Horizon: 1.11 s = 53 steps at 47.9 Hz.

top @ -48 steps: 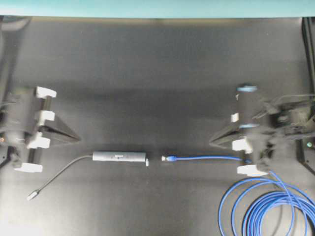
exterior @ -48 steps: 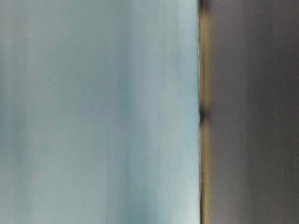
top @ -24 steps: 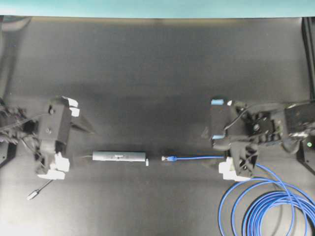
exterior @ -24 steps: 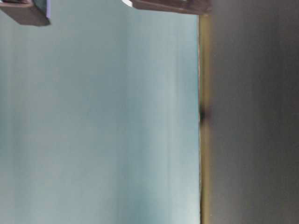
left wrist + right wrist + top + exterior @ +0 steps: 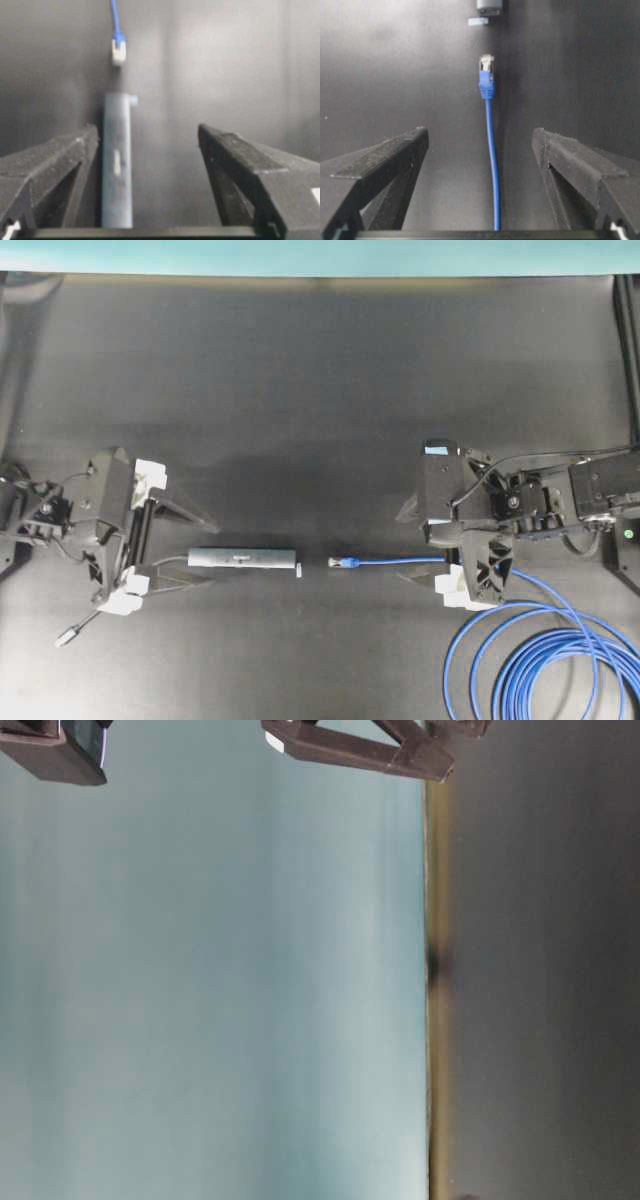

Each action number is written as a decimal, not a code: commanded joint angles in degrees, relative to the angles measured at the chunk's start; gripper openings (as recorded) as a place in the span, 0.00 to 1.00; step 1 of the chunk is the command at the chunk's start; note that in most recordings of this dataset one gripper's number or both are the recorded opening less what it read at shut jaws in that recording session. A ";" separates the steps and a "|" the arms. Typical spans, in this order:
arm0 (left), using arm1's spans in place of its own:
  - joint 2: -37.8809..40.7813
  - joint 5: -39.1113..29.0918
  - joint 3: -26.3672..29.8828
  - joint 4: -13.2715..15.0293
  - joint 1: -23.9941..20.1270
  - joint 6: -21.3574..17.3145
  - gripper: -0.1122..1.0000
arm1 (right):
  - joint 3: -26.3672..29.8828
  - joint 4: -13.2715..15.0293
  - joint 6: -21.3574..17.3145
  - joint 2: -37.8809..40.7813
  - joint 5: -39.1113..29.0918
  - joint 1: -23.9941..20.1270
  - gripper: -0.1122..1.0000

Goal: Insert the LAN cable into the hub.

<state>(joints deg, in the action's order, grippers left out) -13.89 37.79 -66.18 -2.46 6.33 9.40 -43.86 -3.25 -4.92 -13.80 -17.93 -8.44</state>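
Left tool is wide open, holding nothing; its two black fingers sit either side of the hub's cord end, w/ the lower finger lying over the thin grey cord. In the left wrist view the hub lies just inside the left finger, close to it, can't tell if touching; the right finger is well apart from it.

Right tool is also wide open, empty. Its fingers straddle the straight run of the LAN cable; in the right wrist view the cable runs up btwn the fingers w/o touching either.

Hub, a slim light-grey bar w/ small pale marks on top, lies flat on the black bench, roughly centre-left, long axis pointing at the cable plug. A small pale tab sticks out at its near end. LAN plug lies just beside that end, in line w/ it but apart, w/ a small gap btwn them.

Grey cord runs from the hub's far end down-left to a small metal plug. Rest of the blue cable is coiled in loops at lower right of the bench.

Table-level view is blurred: only a pale teal backdrop, the bench edge, and dark tool parts at the top.
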 commanded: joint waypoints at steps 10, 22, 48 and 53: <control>10.72 9.58 1.32 -0.18 -0.70 0.26 0.81 | 0.26 0.09 -2.46 0.00 0.79 -0.44 0.83; 18.46 13.01 4.04 -0.18 -1.58 0.88 0.81 | 0.18 0.09 -2.90 0.00 0.70 -0.88 0.83; 29.27 21.80 6.15 -0.18 -2.20 1.93 0.80 | -0.18 0.09 -6.24 -0.26 0.79 -2.55 0.83; 30.59 21.45 6.77 -0.18 -1.76 2.02 0.79 | -0.18 0.09 -6.33 -0.26 0.79 -2.64 0.83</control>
<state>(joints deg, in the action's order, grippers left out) 16.17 59.06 -60.12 -2.46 4.04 11.25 -44.30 -3.16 -10.72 -13.97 -17.58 -10.72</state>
